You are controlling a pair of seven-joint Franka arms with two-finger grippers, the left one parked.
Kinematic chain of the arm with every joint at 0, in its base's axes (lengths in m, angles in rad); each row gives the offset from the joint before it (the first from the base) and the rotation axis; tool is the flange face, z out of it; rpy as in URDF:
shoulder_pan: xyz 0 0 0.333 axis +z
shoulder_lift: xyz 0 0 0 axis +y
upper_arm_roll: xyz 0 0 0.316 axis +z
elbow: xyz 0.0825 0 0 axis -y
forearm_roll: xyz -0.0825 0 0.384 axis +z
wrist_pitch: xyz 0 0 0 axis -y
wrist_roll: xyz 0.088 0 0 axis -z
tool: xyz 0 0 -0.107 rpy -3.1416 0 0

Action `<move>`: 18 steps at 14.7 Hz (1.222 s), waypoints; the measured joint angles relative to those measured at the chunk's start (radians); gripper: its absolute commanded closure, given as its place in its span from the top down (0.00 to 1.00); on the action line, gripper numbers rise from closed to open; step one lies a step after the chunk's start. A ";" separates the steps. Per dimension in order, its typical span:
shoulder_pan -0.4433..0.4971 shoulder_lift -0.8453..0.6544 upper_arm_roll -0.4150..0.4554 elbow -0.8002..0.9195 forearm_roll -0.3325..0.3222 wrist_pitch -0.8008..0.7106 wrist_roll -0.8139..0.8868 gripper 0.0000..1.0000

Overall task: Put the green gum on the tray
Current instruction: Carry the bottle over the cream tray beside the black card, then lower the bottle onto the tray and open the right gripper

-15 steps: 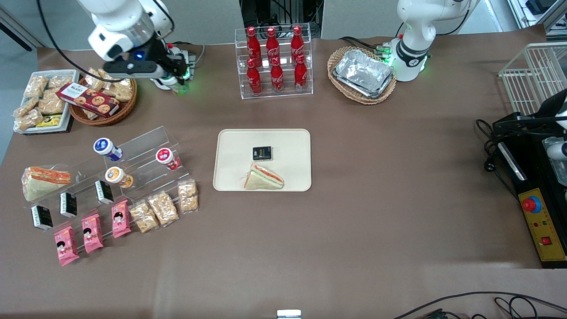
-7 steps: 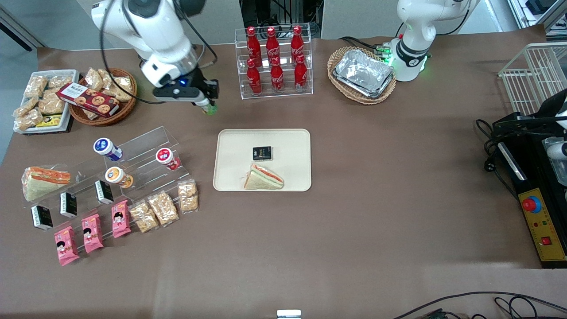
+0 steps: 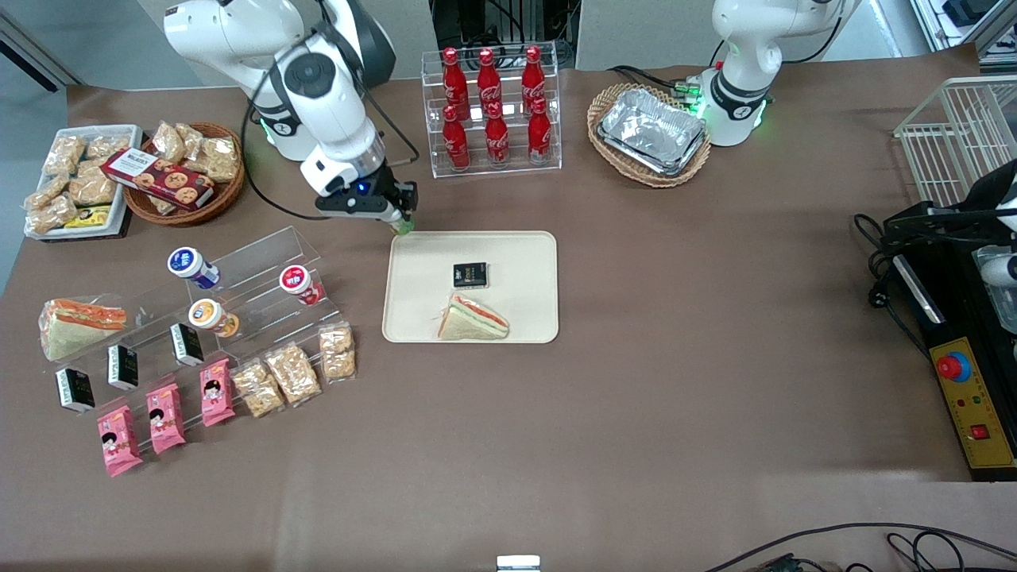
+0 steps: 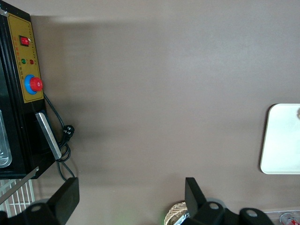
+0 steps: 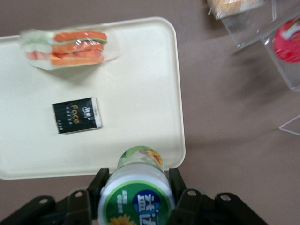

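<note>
My gripper (image 3: 400, 220) (image 5: 136, 187) is shut on the green gum (image 3: 404, 226) (image 5: 137, 190), a small bottle with a white lid and green label, its body pointing down. It hangs above the cream tray's (image 3: 421, 250) (image 5: 140, 84) corner farthest from the front camera, toward the working arm's end. On the tray lie a black packet (image 3: 469, 275) (image 5: 77, 115) and a wrapped sandwich (image 3: 473, 318) (image 5: 70, 47).
An acrylic stand (image 3: 262, 278) holds blue-lidded (image 3: 191, 266), red-lidded (image 3: 299, 284) and orange-lidded (image 3: 211, 317) bottles beside the tray. A rack of red cola bottles (image 3: 493, 111) stands farther from the camera. A wicker basket with a foil tray (image 3: 650, 131) and snack baskets (image 3: 183, 171) are also present.
The gripper has carried the green gum from near the snack basket toward the tray, coming nearer the front camera and lower. Nothing on the tray moved.
</note>
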 measured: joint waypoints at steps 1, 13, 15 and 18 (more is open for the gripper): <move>0.000 0.028 0.008 -0.028 0.000 0.058 0.010 0.50; 0.003 0.311 0.017 -0.075 0.000 0.349 0.033 0.51; 0.003 0.339 0.012 -0.075 -0.008 0.375 0.033 0.51; 0.002 0.379 -0.035 -0.075 -0.062 0.411 0.033 0.51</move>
